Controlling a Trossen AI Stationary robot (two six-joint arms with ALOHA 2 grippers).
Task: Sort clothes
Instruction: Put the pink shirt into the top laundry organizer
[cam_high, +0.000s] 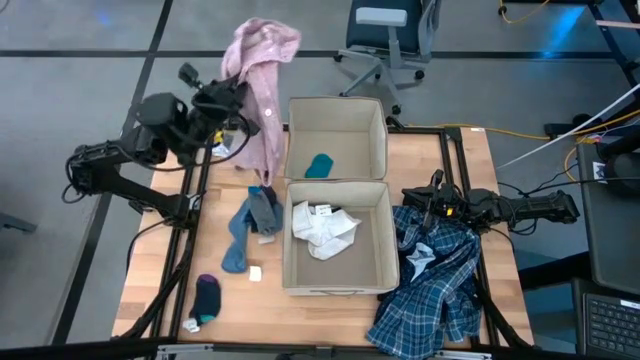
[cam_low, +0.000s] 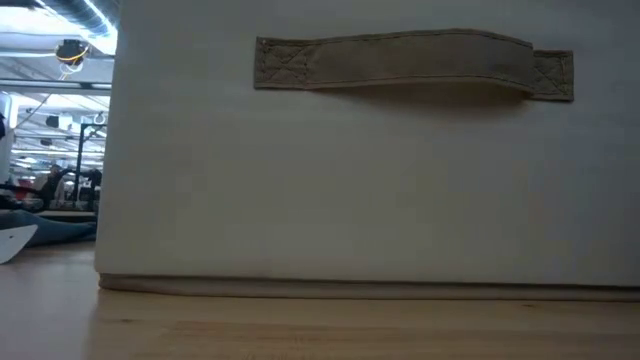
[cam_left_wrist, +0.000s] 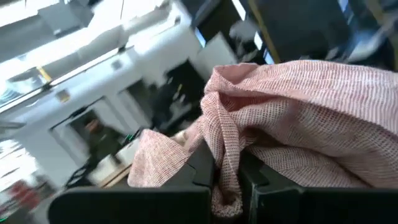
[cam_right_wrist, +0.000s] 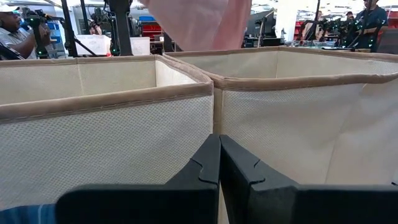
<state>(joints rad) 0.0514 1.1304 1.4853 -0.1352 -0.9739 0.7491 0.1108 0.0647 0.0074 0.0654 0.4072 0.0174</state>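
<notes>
From above, the left end effector hung over the far left edge of the surface, its fingers closed on the pink shirt, which draped from beyond the far edge down beside the far bin. A teal sock lay inside that far bin. The near bin, touching it, held the white top. Left of the near bin lay a grey and blue sock pair, and nearer the front left corner a dark sock. The right end effector sat low just right of the near bin, at the far edge of the blue-white plaid shirt, which spread over the right front of the surface and spilled past its front edge.

At table height, the beige wall of one bin with its strap handle filled nearly the whole picture; a little blue fabric showed at the far left on the surface.

In the left wrist view, the pink shirt was pinched between the two dark fingers, bunched above and around them.

In the right wrist view, the right end effector was fully closed with nothing between its fingers, pointing at the seam where the two bins met. The pink shirt hung beyond them, and people stood in the room behind.
</notes>
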